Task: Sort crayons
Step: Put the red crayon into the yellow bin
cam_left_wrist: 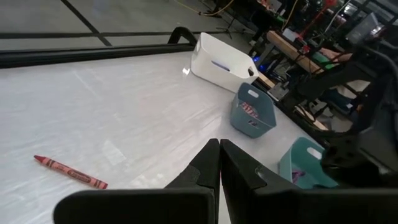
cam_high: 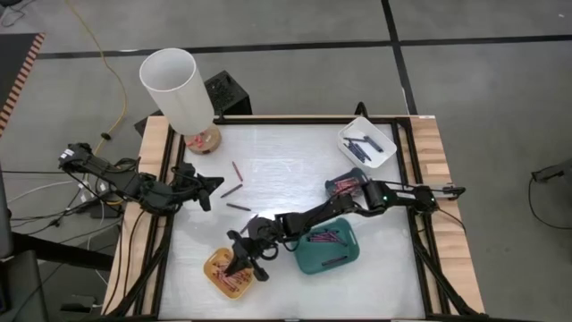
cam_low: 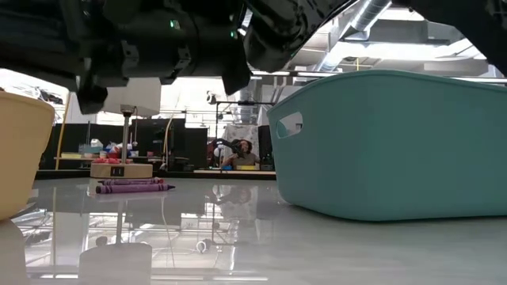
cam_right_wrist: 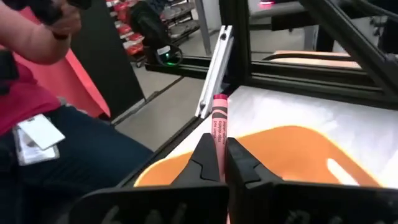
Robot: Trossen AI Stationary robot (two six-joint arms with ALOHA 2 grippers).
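Observation:
My right gripper point(cam_right_wrist: 219, 155) is shut on a red crayon point(cam_right_wrist: 219, 121) over the yellow tray point(cam_high: 217, 268), which holds several red crayons, at the table's near left. My left gripper point(cam_left_wrist: 219, 163) is shut and empty, above the table near its left edge point(cam_high: 212, 186). Three loose crayons lie flat on the table between the arms: one point(cam_high: 237, 168), another point(cam_high: 231, 190) and a third point(cam_high: 238, 207). A red one shows in the left wrist view point(cam_left_wrist: 69, 172). Two purple ones lie side by side in the low view point(cam_low: 131, 186). My right gripper pinches the red crayon between its two fingers by its rear part point(cam_right_wrist: 218, 146). The crayon lies along the fingers, and its far end point(cam_right_wrist: 219, 99) sticks out past the fingertips. It is lifted clear above the yellow tray point(cam_right_wrist: 292, 146).
A teal tray point(cam_high: 329, 249) sits right of the yellow one, under my right arm. A grey-blue tray point(cam_high: 347, 184) with pink crayons and a white tray point(cam_high: 366, 143) with dark ones stand at the far right. A white cylinder point(cam_high: 176, 88) stands at the far left corner. A person point(cam_right_wrist: 43, 124) stands beyond the table edge.

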